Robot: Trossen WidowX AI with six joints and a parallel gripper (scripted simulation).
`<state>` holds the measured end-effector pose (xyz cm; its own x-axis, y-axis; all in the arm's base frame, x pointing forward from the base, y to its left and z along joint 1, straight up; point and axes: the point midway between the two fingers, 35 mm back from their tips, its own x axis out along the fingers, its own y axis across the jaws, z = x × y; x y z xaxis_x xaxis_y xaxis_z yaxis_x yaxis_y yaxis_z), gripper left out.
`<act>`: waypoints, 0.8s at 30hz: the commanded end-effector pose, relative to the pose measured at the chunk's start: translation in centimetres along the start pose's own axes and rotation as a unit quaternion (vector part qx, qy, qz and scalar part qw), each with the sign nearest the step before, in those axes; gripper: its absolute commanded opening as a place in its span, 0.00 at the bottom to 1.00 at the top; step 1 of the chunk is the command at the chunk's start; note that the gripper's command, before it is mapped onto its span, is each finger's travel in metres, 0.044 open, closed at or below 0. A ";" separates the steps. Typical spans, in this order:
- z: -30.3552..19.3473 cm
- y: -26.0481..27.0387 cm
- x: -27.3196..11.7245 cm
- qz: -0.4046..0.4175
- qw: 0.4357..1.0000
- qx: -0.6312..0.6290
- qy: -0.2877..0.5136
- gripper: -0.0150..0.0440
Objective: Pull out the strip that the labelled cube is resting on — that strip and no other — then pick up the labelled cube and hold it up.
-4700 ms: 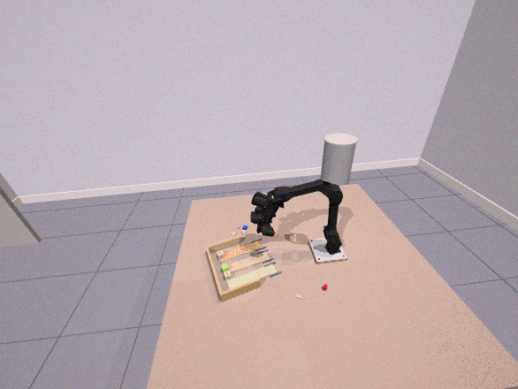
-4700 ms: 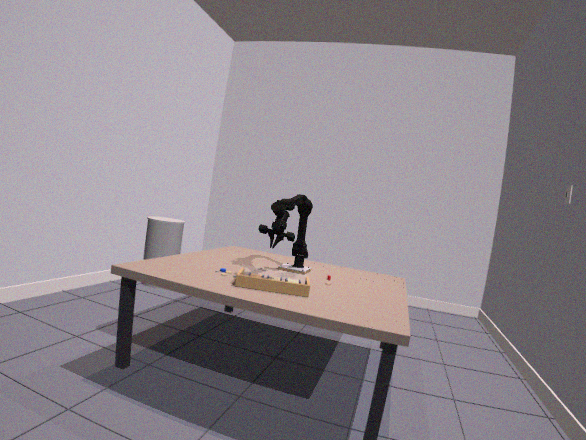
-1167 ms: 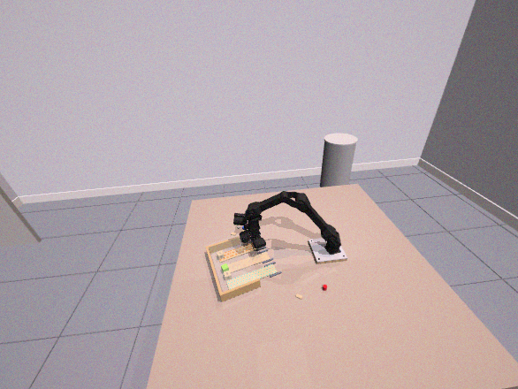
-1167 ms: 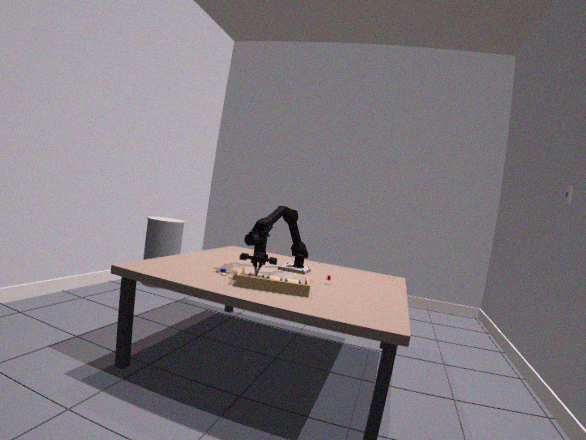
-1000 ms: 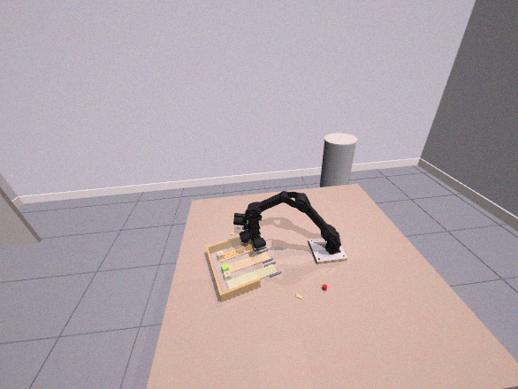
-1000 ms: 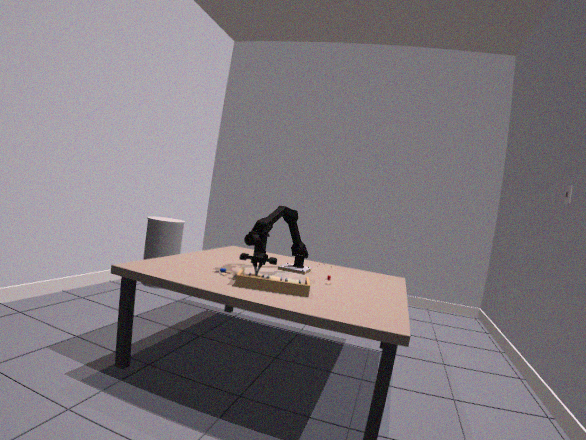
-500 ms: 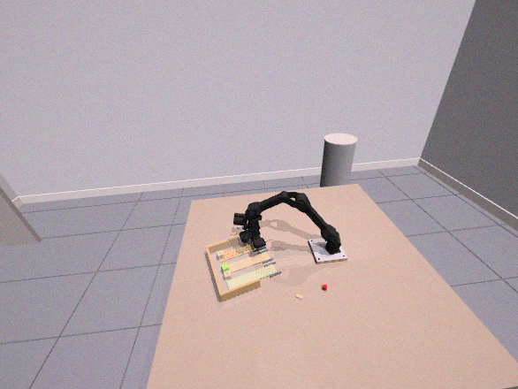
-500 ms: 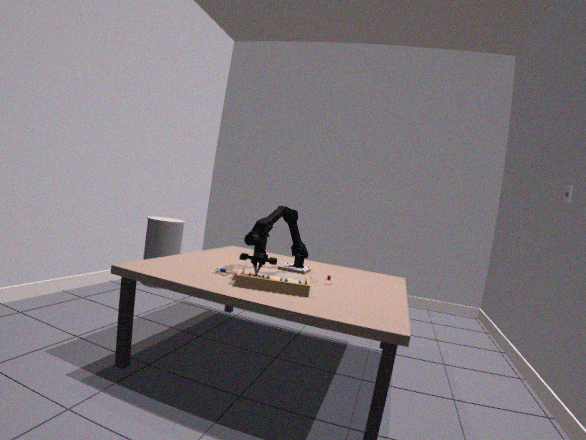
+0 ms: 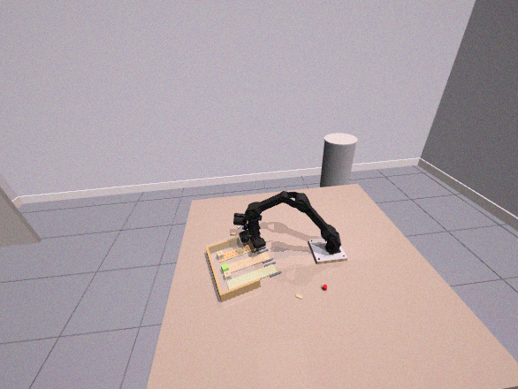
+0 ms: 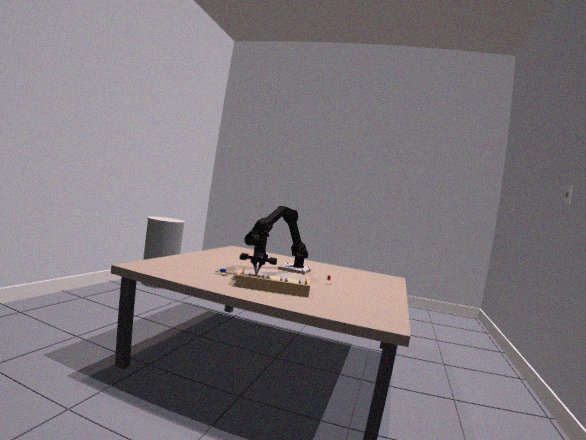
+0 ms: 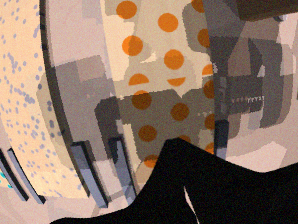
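Pincer lowered over orange-dotted strip in wooden tray

The black pincer (image 9: 253, 246) is pressed together, empty, on the orange-dotted cloth strip (image 9: 235, 253); a slip could drag the wrong strip beside the green cube (image 9: 224, 267).

Bare test room: plain grey walls (image 10: 360, 150), tiled floor (image 10: 250, 370), white skirting. One wooden table (image 10: 350, 305); grey cylindrical bin (image 10: 164, 236) behind
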<state>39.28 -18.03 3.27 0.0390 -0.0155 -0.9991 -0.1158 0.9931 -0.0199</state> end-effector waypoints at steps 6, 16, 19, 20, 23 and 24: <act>-0.4 -0.1 0.5 -0.001 1.000 -0.003 0.003 0.25; -1.9 0.0 0.5 -0.001 1.000 -0.003 0.004 0.25; -2.4 0.0 0.5 -0.001 1.000 -0.003 0.004 0.25; -2.5 0.0 0.5 -0.001 1.000 -0.003 0.004 0.25; -3.0 0.0 0.6 -0.001 1.000 -0.003 0.004 0.25; -3.1 0.0 0.6 -0.001 1.000 -0.003 0.004 0.25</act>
<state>37.15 -18.41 3.21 0.0531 -0.0240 -0.9983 -0.1185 0.9925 -0.0301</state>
